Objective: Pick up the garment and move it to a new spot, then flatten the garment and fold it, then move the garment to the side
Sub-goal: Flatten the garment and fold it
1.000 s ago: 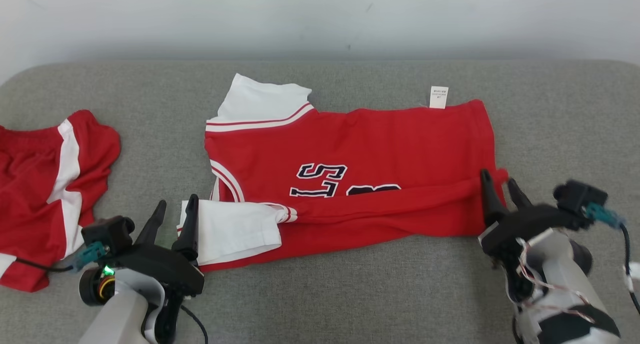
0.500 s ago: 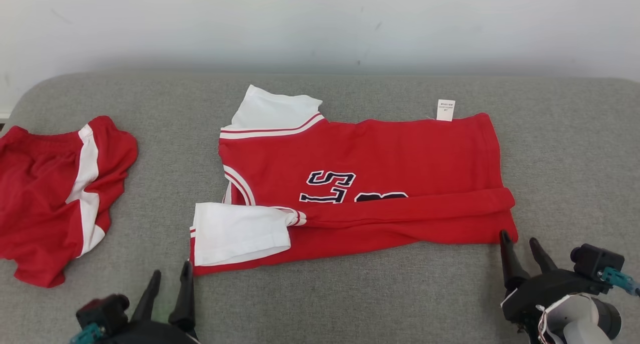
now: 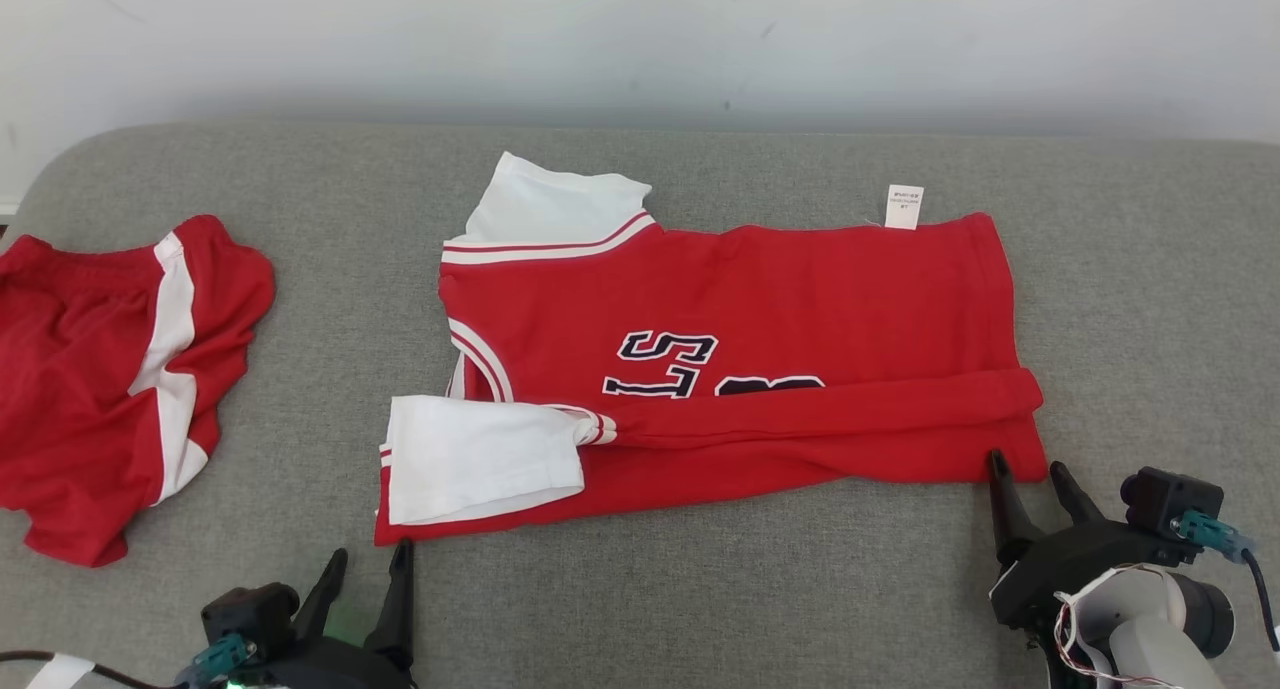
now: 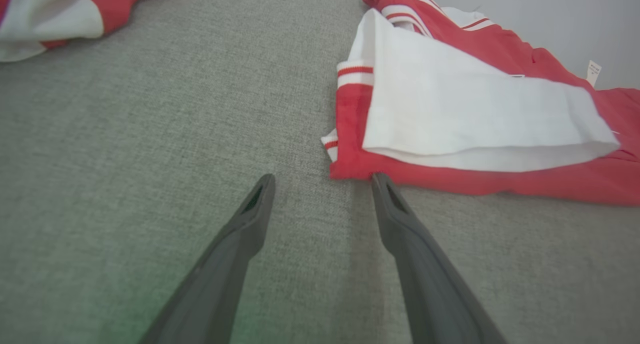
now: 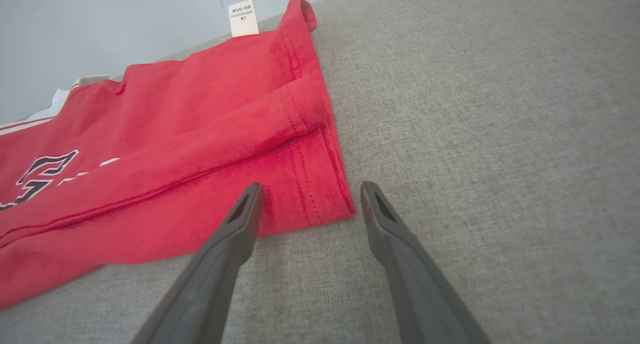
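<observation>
Nearest the robot, the left gripper [image 3: 372, 551] and right gripper [image 3: 1025, 462] both stand with jaws wide apart and nothing between them, low over the grey couch [image 3: 700, 589]. A second ago their fingers were further in. The left pair was against the near white sleeve [image 3: 480, 459] and the right pair was on the folded hem at the shirt's right end. Both have since drawn back toward the robot. The head camera has also shifted a little, so part of the apparent slide is the view's own.

The left fingertips now sit just at the near left corner of the red shirt [image 3: 740, 319]. In the left wrist view one tip is right beside the red edge. In the right wrist view the near right hem corner lies between the two fingers, though I cannot tell whether they touch it.

Just beyond, the shirt lies flat across the middle of the couch. Its near long edge is turned up over the body and covers the lower part of the dark lettering, and that fold has held since. Farther back are the other white sleeve [image 3: 555, 209] and a small label [image 3: 904, 206] at the far edge, with the pale wall [image 3: 640, 39] behind. Red shorts [image 3: 90, 389] lie well apart at the left.

I judge that the first lengthwise fold is laid. The near edge is probably next, gripped at its two corners, and the move aside is not yet done.
</observation>
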You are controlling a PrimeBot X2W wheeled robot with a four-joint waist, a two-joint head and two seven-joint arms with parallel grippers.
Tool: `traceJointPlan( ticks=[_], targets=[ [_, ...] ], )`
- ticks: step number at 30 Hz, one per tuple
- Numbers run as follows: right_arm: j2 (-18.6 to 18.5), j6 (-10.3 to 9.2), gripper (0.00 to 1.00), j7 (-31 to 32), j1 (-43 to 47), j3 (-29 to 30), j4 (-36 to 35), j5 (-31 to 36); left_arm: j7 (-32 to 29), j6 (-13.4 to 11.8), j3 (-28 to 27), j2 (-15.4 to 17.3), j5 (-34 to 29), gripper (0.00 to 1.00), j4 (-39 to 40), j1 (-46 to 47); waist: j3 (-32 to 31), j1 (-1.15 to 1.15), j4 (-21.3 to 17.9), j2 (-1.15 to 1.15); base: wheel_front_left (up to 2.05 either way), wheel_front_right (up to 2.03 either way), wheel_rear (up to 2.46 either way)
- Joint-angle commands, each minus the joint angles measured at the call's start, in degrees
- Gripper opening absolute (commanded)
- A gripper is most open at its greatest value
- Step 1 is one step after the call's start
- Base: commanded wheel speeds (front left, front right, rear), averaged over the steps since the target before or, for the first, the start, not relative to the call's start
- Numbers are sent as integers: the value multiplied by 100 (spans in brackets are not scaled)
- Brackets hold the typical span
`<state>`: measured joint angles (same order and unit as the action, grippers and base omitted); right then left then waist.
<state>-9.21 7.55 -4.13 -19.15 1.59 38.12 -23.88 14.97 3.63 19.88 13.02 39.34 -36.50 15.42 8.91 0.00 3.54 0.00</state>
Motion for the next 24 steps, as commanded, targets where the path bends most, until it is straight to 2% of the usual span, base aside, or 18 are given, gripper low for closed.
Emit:
traceJointPlan(
  ticks=[1, 12, 13, 14, 15, 16, 24],
  targets=[
    [7, -14, 100, -37, -57, -8, 27, 42, 12, 37, -10, -14, 20, 100, -23, 72, 10, 0, -10, 0, 0, 0, 0],
    [53, -14, 100, -84, -518, -131, 722, 276, 4, 239, 7, -176, -1, 100, -666, 457, 132, 0, -118, 0, 0, 0, 0],
    [79, -14, 100, -61, -544, -149, 816, 266, 3, 253, 40, -205, 11, 85, -757, 505, 133, 0, -106, 0, 0, 0, 0],
    [113, -14, 63, -57, -590, -174, 897, 242, 2, 291, 66, -229, 14, 28, -820, 569, 135, 0, -95, 0, 0, 0, 0],
    [144, -14, 15, -71, -620, -195, 953, 212, 3, 309, 68, -266, 38, 3, -844, 615, 133, 0, -85, 0, 0, 0, 0],
    [164, -13, 0, -86, -646, -229, 1025, 209, 3, 325, 80, -302, 67, 0, -885, 633, 124, 0, -72, 0, 0, 0, 0],
    [131, -14, 0, -344, -543, -382, 1338, -68, 9, 375, 88, -244, 94, 0, -856, 454, -217, 0, -22, 0, 0, 0, 0]
  ],
)
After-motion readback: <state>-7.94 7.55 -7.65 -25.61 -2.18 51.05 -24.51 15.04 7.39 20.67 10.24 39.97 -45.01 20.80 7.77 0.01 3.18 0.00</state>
